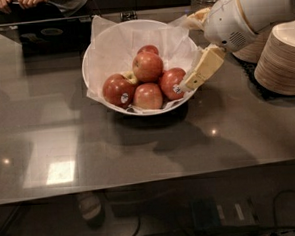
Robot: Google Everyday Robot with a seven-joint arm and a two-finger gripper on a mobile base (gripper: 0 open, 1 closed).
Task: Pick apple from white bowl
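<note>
Nothing picked yet: the apple (147, 66) sits atop the pile in the bowl (84, 68), untouched. The tool (188, 84) hovers at the bowl's right rim beside a darker apple (170, 81) (wide or narrow, I cannot tell), so reach, grasp and lift all remain.
</note>
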